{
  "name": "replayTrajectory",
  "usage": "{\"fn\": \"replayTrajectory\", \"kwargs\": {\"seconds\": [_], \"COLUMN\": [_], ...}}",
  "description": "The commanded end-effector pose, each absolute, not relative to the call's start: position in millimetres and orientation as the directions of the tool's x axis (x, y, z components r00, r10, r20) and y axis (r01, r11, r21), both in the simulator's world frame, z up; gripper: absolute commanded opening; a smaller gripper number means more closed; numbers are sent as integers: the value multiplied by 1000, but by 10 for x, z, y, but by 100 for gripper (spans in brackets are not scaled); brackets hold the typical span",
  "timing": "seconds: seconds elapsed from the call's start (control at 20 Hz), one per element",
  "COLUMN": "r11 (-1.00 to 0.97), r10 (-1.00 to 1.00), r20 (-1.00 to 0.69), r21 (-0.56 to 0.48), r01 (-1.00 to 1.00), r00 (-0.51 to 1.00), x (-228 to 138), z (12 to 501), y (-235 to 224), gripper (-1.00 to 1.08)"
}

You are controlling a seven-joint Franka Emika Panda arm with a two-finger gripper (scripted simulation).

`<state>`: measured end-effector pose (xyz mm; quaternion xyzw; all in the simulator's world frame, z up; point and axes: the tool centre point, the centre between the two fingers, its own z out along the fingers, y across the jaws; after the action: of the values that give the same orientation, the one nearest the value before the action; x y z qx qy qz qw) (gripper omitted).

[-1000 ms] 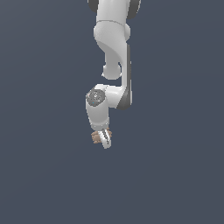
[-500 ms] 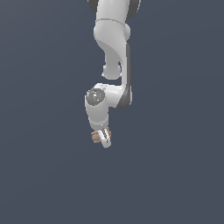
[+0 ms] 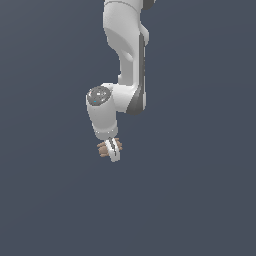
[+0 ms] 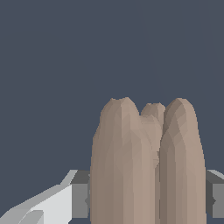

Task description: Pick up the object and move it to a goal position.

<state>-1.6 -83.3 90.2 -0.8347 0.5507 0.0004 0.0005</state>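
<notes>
The object (image 3: 104, 148) is a small brown ribbed chunk, held at the tip of the white arm in the exterior view, sticking out on both sides of the white fingers (image 3: 114, 149). My gripper (image 3: 111, 150) is shut on it and hangs below the wrist. In the wrist view the object (image 4: 146, 166) fills the space between the grey finger pads (image 4: 80, 199), its rounded ridges reaching past the fingertips.
A plain dark grey-blue background surrounds the arm in both views. The white arm's upper links (image 3: 127, 45) run up out of the exterior view's top edge.
</notes>
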Motion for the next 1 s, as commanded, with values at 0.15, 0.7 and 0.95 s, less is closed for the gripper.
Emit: {"fn": "replayTrajectory", "kwargs": {"seconds": [0.15,0.7,0.95], "r11": [-392,-391,-391], "r10": [-920,-920,-920], "r20": [-2,-1,-1], "r21": [-2,0,0], "r01": [-920,-920,-920], "r00": [392,391,391], "x": [-138,-395,-461], "z": [1406,2546,2917], "y": [-1104,-1711,-1910], "gripper": [-100,-100,-100]}}
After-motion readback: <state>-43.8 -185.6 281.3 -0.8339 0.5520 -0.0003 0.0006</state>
